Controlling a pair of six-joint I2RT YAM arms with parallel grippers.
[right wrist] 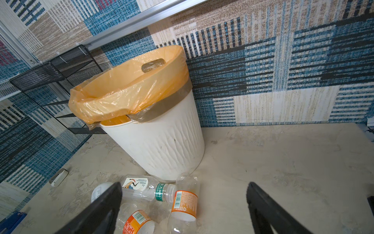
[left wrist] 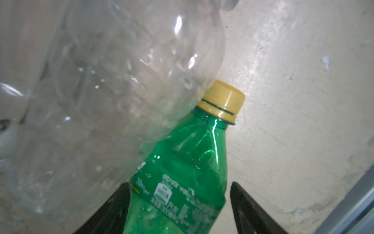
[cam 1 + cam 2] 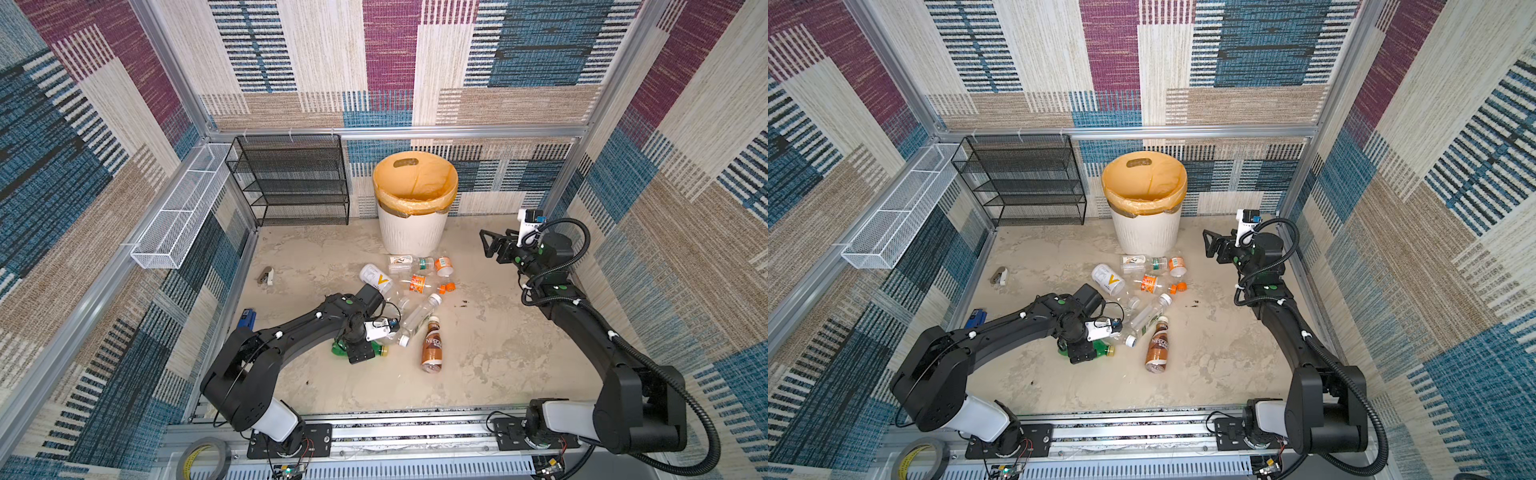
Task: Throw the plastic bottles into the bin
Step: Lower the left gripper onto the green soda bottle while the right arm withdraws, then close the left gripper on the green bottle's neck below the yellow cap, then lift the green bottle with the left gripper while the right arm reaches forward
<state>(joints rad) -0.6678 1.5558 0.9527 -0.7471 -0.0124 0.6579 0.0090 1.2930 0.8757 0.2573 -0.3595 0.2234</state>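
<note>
Mottled beige tabletop (image 3: 498, 340), scuffed and stained, sits inside patchwork woven walls (image 3: 374, 62). At its 12 o'clock stands the bin (image 3: 411, 237), a round ribbed white tub with a crinkled orange-yellow liner (image 3: 415, 183). The plastic bottles (image 3: 417, 284) lie scattered at the bin's 6 o'clock.

My left arm (image 3: 291, 332) folds low across the surface with the wrist bent down. My left gripper (image 2: 180, 182) straddles the green bottle (image 2: 182, 158) at the heap's 7 o'clock. One finger sits tight beside its label and a sliver of gap shows at the other, so nothing is clamped. Its ridged yellow cap (image 2: 222, 101) touches a dimpled clear bottle (image 2: 121, 81). The small print on the label is too blurred to read, and in both top views my wrist hides most of the green body.

My right arm (image 3: 582, 316) rises at the bin's 4 o'clock. My right gripper (image 1: 184, 184) is spread wide and empty, facing the bin.
</note>
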